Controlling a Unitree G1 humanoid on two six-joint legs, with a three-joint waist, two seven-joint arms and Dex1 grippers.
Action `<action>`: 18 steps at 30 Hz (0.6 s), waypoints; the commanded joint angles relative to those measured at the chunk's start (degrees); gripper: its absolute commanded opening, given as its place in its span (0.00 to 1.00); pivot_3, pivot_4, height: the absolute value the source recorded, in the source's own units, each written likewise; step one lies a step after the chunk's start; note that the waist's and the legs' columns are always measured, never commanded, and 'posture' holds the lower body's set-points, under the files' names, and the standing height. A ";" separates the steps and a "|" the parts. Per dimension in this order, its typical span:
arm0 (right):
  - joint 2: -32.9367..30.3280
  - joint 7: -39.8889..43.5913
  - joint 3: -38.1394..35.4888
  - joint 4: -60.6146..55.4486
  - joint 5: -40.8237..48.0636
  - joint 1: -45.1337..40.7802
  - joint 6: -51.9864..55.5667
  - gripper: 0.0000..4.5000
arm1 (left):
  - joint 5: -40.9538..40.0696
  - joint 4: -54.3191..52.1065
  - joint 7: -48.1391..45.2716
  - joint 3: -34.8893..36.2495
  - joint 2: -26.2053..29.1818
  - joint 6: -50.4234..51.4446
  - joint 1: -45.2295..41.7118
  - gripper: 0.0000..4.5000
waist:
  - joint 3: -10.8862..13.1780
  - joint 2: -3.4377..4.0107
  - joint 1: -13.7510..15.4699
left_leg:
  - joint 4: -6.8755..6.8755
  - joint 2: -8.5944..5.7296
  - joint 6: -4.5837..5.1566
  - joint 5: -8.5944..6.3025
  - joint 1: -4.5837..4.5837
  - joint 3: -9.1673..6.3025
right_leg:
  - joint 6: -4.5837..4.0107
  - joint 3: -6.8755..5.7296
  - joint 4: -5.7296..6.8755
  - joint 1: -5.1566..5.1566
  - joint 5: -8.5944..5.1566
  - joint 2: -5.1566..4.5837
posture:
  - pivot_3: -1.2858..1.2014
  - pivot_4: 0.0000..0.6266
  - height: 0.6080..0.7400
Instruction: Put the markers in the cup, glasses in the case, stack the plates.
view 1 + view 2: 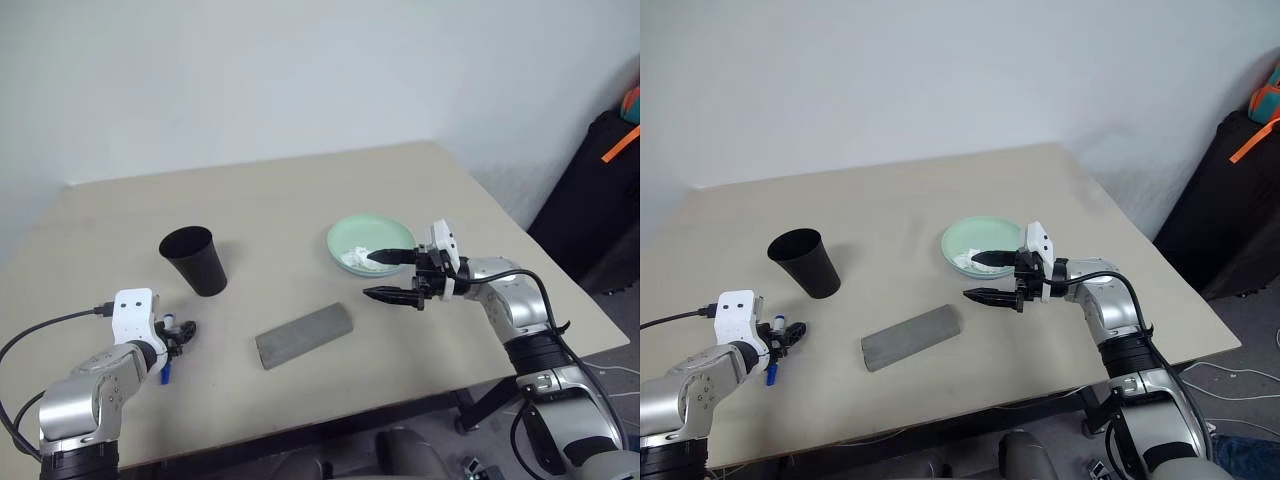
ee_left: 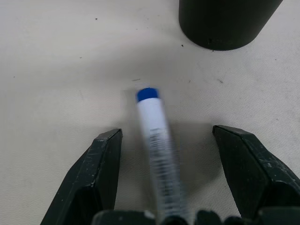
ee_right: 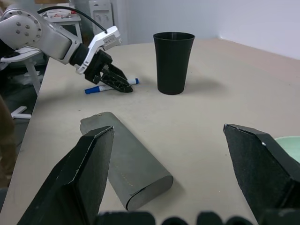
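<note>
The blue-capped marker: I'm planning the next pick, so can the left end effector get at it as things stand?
Probably yes. The left end effector is open, its fingers either side of the blue-capped marker lying on the table, nothing between them. The cup stands apart.

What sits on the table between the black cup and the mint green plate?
Nothing: in the left eye view the table is bare between the cup and the plate. The grey case lies nearer the robot, off that line.
</note>
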 commanded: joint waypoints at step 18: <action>0.05 -0.72 -0.44 0.49 -0.61 -1.63 -2.95 0.90 | -6.33 -10.17 -17.70 -1.64 2.39 -9.10 1.64 0.03 | 0.04 -0.14 0.05 | 0.00 -0.01 0.00 -0.02 -0.09 -0.01 | -0.01 -0.02 -0.04 -0.07 -0.01 -0.01 | 0.52 0.00 1.00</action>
